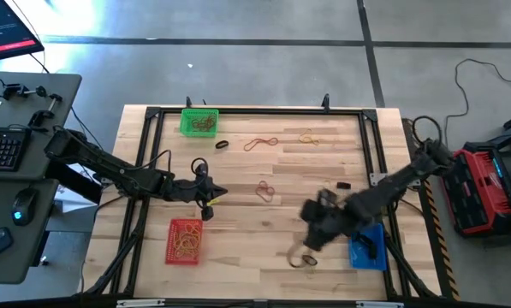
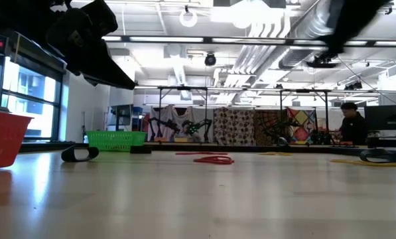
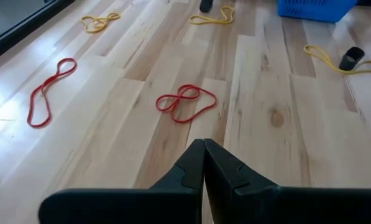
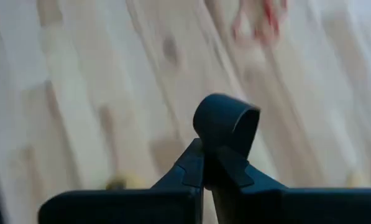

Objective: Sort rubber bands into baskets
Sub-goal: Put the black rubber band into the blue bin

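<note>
Black rubber band (image 4: 225, 123) is pinched in right gripper (image 4: 205, 163) near blue basket (image 1: 368, 248); carry it level over that basket before releasing; left gripper (image 3: 204, 155) clenched empty mid-table.

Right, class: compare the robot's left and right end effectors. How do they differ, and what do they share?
The right end effector pinches a black rubber band; the left end effector holds nothing. The left one is a little left of the middle of the table, facing a loose red rubber band; the right one is beside the blue basket. Both are shut.
</note>
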Robot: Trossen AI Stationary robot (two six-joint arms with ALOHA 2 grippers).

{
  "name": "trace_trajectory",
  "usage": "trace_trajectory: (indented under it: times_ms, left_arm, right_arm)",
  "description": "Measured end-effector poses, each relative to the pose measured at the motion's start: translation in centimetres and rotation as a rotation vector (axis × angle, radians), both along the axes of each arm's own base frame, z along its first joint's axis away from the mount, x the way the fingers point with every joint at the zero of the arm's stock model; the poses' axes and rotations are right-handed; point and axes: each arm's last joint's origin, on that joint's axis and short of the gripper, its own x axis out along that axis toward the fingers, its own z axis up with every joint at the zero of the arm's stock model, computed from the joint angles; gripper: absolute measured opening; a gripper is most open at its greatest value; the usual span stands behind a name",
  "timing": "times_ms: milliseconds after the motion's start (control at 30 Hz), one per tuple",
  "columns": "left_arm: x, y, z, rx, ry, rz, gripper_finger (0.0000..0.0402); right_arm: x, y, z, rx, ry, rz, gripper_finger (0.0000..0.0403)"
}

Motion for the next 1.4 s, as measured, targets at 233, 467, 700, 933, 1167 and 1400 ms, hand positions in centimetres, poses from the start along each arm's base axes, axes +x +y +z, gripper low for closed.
trace_trajectory:
  times_ms: [233, 467, 700, 933, 1167, 1400]
  left_arm:
    - [0.0, 0.0, 0.0, 0.0, 0.001, 0.0, 0.0]
    - [0.0, 0.0, 0.0, 0.0, 0.001, 0.0, 0.0]
    - [0.0, 0.0, 0.0, 0.001, 0.001, 0.0, 0.0]
    - [0.0, 0.0, 0.0, 0.0, 0.001, 0.0, 0.0]
    - [0.0, 0.0, 0.0, 0.001, 0.001, 0.0, 0.0]
    - [0.0, 0.0, 0.0, 0.0, 0.001, 0.0, 0.0]
  right_arm:
    - [-5.8, 3.7, -0.1, 0.092, 0.18, -0.214, 0.0002]
    - [-9.3, 4.9, -0.2, 0.088, 0.33, -0.35, 0.0002]
    - [-10.7, 5.1, -1.5, 0.097, 0.445, -0.435, 0.0002]
    - [-11.2, 5.0, -4.7, 0.17, 0.545, -0.457, 0.0003]
    - [-11.3, 4.9, -6.2, 0.187, 0.537, -0.467, 0.0038]
    - [-11.4, 4.7, -5.2, 0.152, 0.562, -0.475, 0.0108]
